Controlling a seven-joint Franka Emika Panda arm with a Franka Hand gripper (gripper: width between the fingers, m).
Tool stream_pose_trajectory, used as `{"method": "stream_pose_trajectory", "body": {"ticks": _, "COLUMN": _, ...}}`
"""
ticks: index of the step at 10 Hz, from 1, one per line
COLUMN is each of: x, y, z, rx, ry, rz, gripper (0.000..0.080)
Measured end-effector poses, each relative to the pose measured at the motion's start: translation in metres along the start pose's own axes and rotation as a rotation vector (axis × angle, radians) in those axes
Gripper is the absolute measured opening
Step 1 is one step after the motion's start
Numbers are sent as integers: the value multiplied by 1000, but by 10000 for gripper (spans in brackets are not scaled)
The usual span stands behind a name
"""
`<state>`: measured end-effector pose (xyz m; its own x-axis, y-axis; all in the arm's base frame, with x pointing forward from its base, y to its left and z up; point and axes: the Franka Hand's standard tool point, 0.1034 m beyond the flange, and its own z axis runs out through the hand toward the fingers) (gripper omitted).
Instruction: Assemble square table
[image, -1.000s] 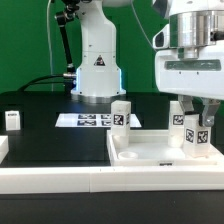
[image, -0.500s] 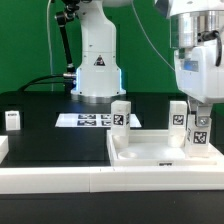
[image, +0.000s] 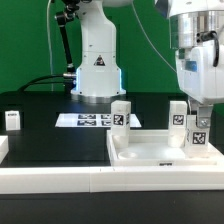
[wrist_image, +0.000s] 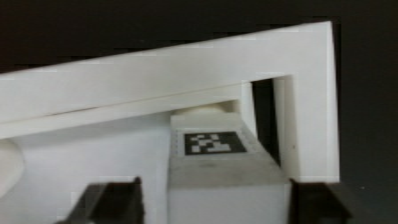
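**Item: square table, part-built.**

- Slab (image: 150, 158): lies flat on the black table, rim up, toward the exterior view's right.
- Leg (image: 198, 139): stands upright in the slab's near corner on the exterior view's right, tag facing the camera. In the wrist view the leg (wrist_image: 217, 150) sits tight in the angle of the rim (wrist_image: 169, 82). Its long axis is vertical.
- Gripper (image: 198, 122): hangs straight above this leg, fingers pointing down along the leg's axis, one on each side of its upper part.
- Jaws: the wrist view shows the two dark fingers (wrist_image: 111, 205) flanking the leg. A pale strip shows on one side, and the other finger looks close against the leg. They are opening, letting go of the leg.
- Second leg (image: 120, 116) and third leg (image: 177, 113): upright at the slab's far edge. Whether they stand on it or behind it is unclear.
- Fourth leg (image: 13, 120): alone, well apart, at the exterior view's left.
- Marker board (image: 85, 120): flat, behind the slab.

**Judgement:** the coming move turns on the vertical line shared by leg and gripper, so any lift or twist should run along that line.
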<state>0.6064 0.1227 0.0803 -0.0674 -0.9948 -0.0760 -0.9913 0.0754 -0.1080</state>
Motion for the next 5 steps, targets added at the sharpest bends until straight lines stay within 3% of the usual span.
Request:
{"method": "stream_pose_trajectory", "body": {"ticks": 1, "x": -1, "y": 2, "z": 0, "rx": -22, "ry": 2, "rz": -99, "gripper": 624}}
{"method": "stream_pose_trajectory", "body": {"ticks": 2, "x": -4, "y": 1, "z": -2, "rx": -39, "ry": -1, "rz": -202, "gripper": 624}}
{"method": "stream_pose_trajectory", "body": {"ticks": 3, "x": -2, "y": -3, "z": -2, "rx": -17, "ry": 1, "rz": -305, "gripper": 644}}
{"method": "stream_pose_trajectory", "body": {"ticks": 5, "x": -2, "y": -3, "z": -2, "rx": -17, "ry": 1, "rz": -444, "gripper": 649}}
